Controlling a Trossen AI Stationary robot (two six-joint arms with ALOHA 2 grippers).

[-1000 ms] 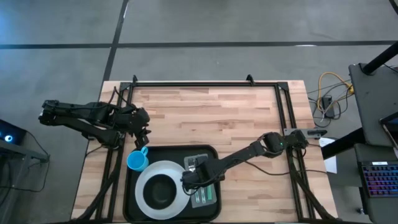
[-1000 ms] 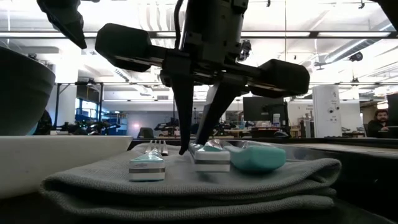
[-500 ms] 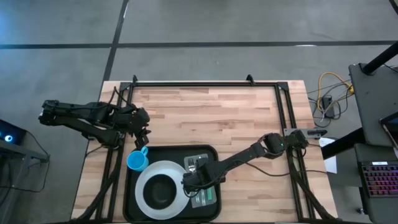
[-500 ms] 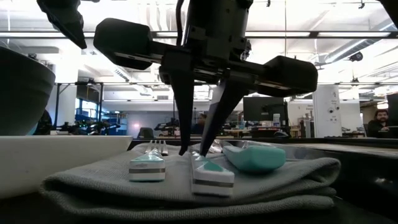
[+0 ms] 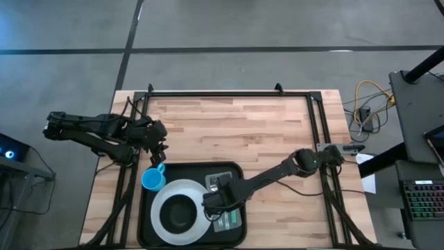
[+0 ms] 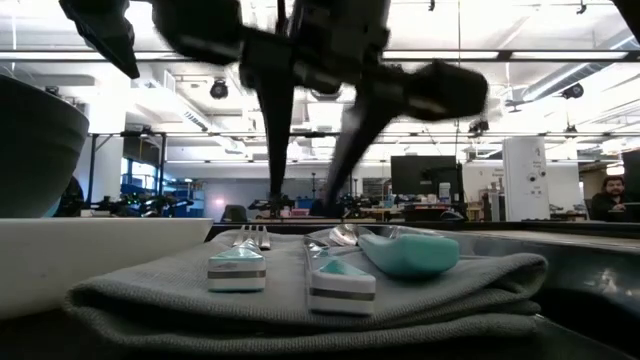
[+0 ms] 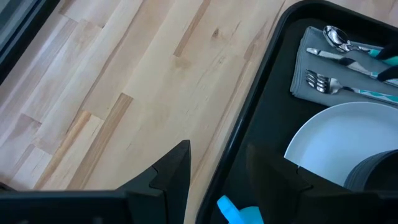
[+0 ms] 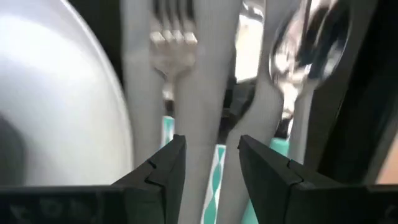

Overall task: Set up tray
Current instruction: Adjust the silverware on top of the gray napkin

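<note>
The tray [image 5: 147,208] lies at the near edge of the desk [image 5: 236,125], toward the left side, and it is already loaded: a white plate [image 5: 166,215] with a dark bowl [image 5: 182,212] in it, a blue cup [image 5: 153,180] in the corner of the tray nearest the left arm, and a grey napkin [image 6: 300,290] on the tray beside the plate, toward the right arm. On the napkin three pieces lie side by side, a fork [image 6: 240,262], a knife [image 6: 335,280] and a spoon [image 6: 400,250], all with teal handles. The right end effector [image 5: 216,196] hangs just above the napkin, its fingers released and empty; in the low view they stand apart over the knife and do not touch it. The left end effector [image 5: 159,149] waits over the desk, just beyond the cup, also parted and holding nothing. I judge the tray to be stiff plastic, light by itself but now heavier on the plate side, so it will tip if it is lifted by one corner. Its smooth floor looks slippery; the plate, the bowl and the cup may slide, and they look breakable. The best hold seems to be the raised rim, at the middle of a long side or with both arms on opposite sides, and to keep it level.
</note>
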